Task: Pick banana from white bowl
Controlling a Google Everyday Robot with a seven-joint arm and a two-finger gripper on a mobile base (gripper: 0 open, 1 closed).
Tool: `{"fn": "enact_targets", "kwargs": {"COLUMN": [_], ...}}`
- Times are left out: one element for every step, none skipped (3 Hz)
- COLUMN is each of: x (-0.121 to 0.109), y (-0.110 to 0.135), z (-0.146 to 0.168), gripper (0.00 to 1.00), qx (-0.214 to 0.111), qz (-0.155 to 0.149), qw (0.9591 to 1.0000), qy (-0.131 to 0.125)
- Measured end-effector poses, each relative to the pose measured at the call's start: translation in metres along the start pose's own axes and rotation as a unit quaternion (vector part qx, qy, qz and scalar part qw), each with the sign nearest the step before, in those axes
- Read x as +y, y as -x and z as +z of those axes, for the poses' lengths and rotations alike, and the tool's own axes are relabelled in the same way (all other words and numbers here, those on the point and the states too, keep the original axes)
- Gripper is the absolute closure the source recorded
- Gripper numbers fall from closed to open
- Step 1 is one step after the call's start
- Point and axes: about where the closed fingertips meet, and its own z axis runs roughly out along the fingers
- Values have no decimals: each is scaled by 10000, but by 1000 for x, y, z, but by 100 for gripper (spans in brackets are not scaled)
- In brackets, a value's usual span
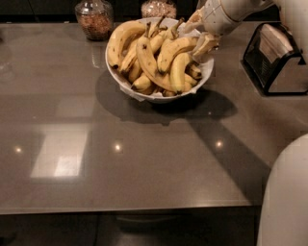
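Note:
The white bowl (206, 72) stands at the back middle of the grey table, piled with several yellow bananas. One long, gently curved banana (148, 61) with a thin brown stem lies across the middle of the pile. My gripper (199, 33) reaches in from the upper right and hangs over the bowl's right rim. Its fingers (206, 44) are spread, one above and one below the right ends of the bananas there. It holds nothing.
Two glass jars (95, 18) stand behind the bowl, the second (159, 8) further right. A black wire holder (278, 57) sits at the right edge. A white part of my body (286, 197) fills the lower right corner. The grey table (120, 158) stretches toward the front.

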Motion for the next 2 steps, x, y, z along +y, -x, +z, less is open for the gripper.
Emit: {"fn": "enact_targets", "kwargs": {"x": [0,0], "y": [1,4], "z": [2,-4], "gripper": [67,90], "qx": [-6,63], "qz": [5,129], "qw": [10000,9999], "qy": [19,4]}}
